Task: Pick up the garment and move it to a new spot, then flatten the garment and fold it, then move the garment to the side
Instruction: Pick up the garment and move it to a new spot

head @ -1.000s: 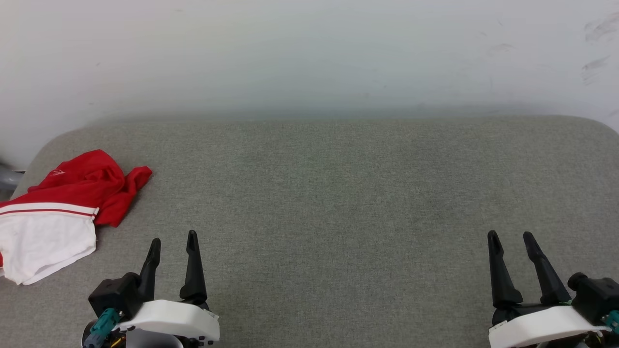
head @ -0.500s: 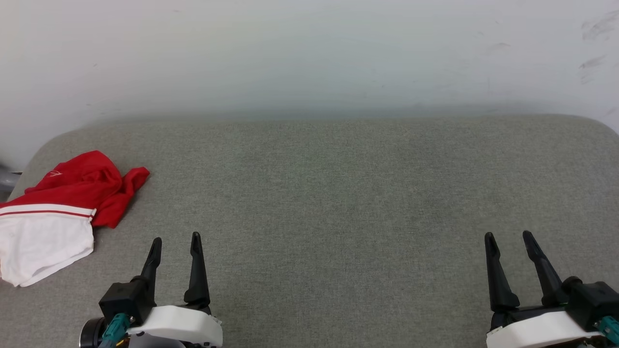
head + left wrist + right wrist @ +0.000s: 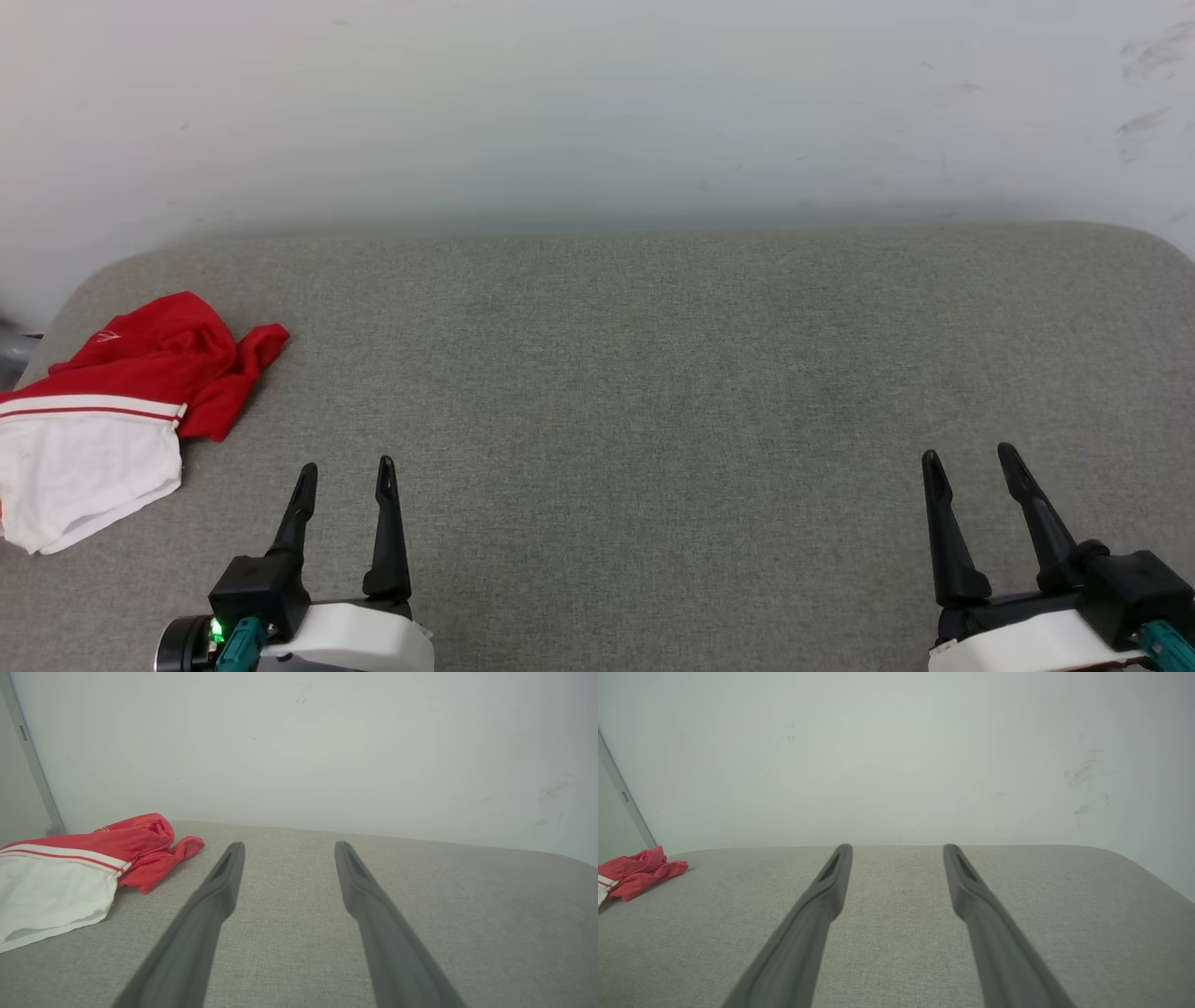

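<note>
Garment [image 3: 121,392] lying crumpled at left edge of grey surface [image 3: 653,373], red part bunching, white sleeve spreading nearer. Pick-up step not yet starting, I am judging. Left claw [image 3: 346,465] hovering just right of garment, apart from it, fully open, holding nothing. Next move is calling for reaching left onto cloth. Right claw [image 3: 968,453] hovering far right, similarly open, empty.

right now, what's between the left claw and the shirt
Nothing: bare grey padding lies between the left claw and the shirt, in the head and left wrist views.
</note>
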`<state>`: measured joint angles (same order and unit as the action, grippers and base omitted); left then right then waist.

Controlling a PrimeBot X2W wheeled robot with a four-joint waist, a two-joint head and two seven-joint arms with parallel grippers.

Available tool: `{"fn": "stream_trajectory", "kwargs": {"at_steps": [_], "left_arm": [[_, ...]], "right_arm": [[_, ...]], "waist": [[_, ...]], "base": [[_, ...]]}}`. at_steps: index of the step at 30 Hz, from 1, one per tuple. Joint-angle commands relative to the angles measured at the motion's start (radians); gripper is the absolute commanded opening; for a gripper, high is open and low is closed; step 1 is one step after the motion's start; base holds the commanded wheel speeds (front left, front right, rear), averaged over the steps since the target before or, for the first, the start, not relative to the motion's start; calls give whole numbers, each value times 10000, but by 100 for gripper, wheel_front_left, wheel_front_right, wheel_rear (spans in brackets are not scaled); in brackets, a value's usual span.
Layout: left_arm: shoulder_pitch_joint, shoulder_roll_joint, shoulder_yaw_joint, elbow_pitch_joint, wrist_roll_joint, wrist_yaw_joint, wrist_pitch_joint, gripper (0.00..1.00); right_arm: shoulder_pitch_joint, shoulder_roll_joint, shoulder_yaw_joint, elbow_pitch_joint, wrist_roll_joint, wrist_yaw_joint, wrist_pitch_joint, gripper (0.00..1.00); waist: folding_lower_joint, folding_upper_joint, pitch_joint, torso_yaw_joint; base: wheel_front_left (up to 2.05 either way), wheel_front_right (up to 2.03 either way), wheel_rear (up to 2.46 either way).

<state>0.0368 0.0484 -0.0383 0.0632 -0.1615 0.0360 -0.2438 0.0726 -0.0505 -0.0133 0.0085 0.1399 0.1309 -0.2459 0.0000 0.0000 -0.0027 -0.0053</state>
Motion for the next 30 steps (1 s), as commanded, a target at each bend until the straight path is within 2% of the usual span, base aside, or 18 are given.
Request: {"fn": "stream_trajectory", "kwargs": {"at_steps": [1, 9, 30], "left_arm": [[99, 29, -4, -18, 163, -31, -87, 100], [169, 29, -12, 30, 483, -134, -233, 100], [129, 29, 15, 279, 278, -104, -221, 100]], "right_arm": [[165, 5, 34, -67, -137, -3, -68, 100], [267, 6, -17, -20, -114, -3, -212, 100], [309, 6, -115, 292, 131, -3, -194, 100]], "waist": [[0, 0, -2, 4], [0, 0, 9, 38], [0, 0, 4, 124]], "base": [[0, 0, 0], [0, 0, 0], [0, 0, 0]]}}
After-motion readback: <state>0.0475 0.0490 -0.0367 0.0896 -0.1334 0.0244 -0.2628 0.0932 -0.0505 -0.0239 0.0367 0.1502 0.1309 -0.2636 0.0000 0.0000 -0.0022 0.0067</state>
